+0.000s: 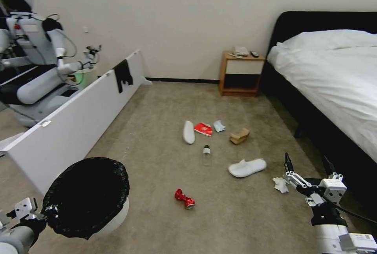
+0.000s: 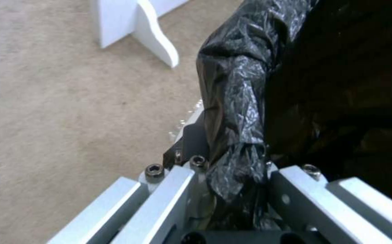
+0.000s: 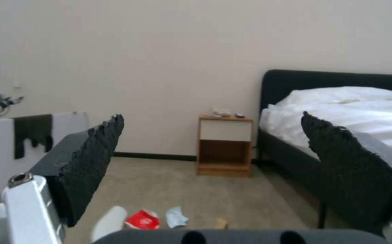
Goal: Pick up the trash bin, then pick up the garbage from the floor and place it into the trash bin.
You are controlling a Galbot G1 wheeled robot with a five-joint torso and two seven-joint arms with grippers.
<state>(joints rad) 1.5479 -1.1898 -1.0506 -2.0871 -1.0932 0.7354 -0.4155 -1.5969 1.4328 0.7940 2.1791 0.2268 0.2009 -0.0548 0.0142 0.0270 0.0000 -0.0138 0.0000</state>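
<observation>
Black-lined white trash bin (image 1: 88,199); crushed red can (image 1: 184,199); beige floor (image 1: 157,128).

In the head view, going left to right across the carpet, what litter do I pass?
Crushed red can → white slipper → red packet → clear bottle → pale-blue mask → brown paper bag → second white slipper → crumpled white tissue.

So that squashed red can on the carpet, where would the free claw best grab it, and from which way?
Probably from straight above, across its pinched middle. The crushed red can lies flat on the floor, narrowest at the waist between its flared ends, with bare carpet all round. The right gripper is open and empty; the left gripper is shut on the rim of the trash bin.
</observation>
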